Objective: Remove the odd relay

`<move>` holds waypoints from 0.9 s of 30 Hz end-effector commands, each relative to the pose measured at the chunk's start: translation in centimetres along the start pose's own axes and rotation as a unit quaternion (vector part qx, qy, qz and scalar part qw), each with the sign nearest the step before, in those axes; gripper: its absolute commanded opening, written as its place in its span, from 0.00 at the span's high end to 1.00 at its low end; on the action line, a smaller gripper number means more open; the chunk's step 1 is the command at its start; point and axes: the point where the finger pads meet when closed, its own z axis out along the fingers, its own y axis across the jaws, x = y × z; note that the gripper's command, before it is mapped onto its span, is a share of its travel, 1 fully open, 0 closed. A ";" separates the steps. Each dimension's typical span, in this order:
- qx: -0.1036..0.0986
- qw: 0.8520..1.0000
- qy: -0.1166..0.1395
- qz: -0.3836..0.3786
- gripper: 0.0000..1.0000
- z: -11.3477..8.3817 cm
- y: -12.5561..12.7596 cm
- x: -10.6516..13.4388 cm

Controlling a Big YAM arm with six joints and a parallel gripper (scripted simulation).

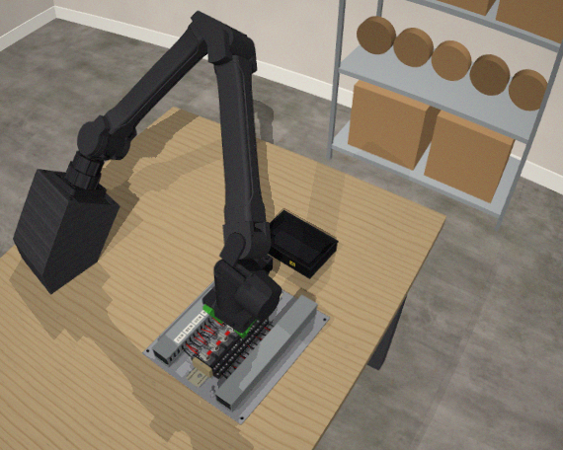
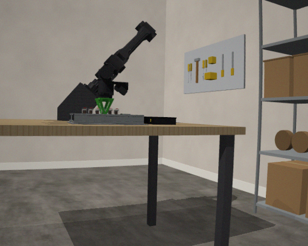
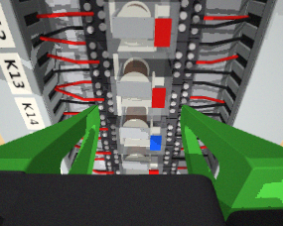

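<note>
The relay with the blue test button [image 3: 155, 143] sits in the socket row, a clear relay with a pale top, near K14 in the wrist view. Neighbouring relays [image 3: 134, 89] [image 3: 131, 30] have red buttons. My gripper [image 3: 140, 112] [image 2: 104, 112] is open, pointing down, its green fingertips low over the row and on opposite sides of it, near the blue-button relay. Nothing is held. Fingertip height against the relay is unclear. In the top view the hand hides that relay. The black tray [image 1: 302, 266] [image 2: 162, 121] stands open side up beyond the panel.
The panel plate [image 1: 279, 367] carries a grey wiring duct [image 1: 273, 352] on one side and a labelled duct [image 1: 168, 347] on the other. Red and black wires and terminal rows flank the relays. A beige end block [image 1: 203, 367] closes the near end of the row.
</note>
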 end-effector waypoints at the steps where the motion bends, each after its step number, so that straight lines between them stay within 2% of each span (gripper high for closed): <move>1: 0.022 1.000 0.000 0.003 0.41 -1.4 -0.9 0.2; 27: 0.024 1.000 0.001 0.001 0.41 -1.6 -1.0 0.2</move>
